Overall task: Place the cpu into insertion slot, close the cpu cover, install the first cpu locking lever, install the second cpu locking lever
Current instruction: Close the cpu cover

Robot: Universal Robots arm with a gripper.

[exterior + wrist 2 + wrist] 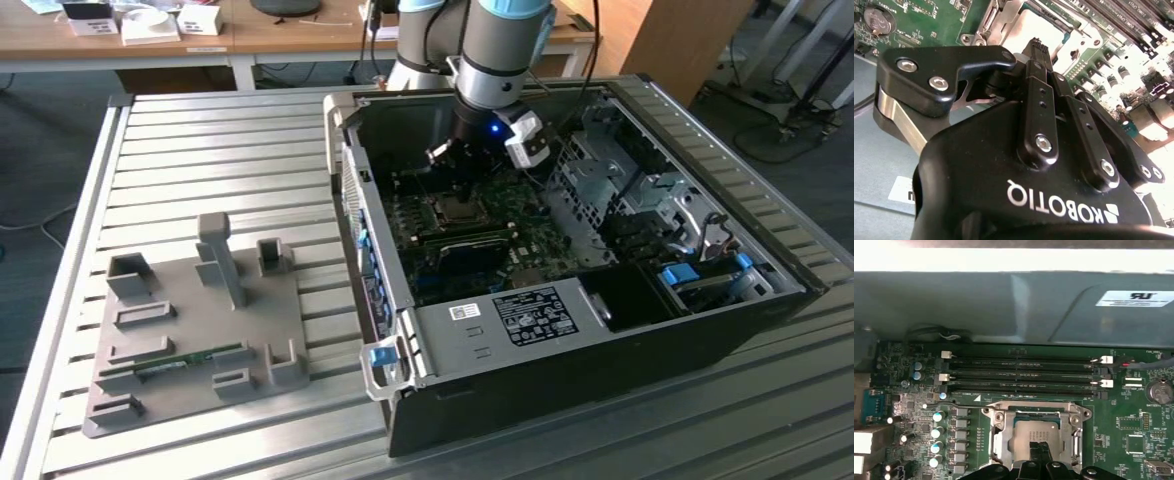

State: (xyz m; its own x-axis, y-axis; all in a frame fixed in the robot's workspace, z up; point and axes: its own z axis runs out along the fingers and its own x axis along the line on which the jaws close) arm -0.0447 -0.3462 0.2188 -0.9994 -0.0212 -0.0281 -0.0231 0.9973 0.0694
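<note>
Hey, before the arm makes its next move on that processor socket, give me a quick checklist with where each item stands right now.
1. Cpu seated flat: ok, its silver top shows through the cpu cover window.
2. Cpu cover lying down over it: ok, it looks flat in the first wrist view.
3. Pincer over the cpu: ok.
4. Pincer empty: ok, shut with nothing seen between its tips.
5. Pincer touching the cpu: cannot tell.
6. Memory slots free of the pincer: ok.

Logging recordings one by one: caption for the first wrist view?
Gripper just above the cpu, which sits framed by the cpu cover.
</note>
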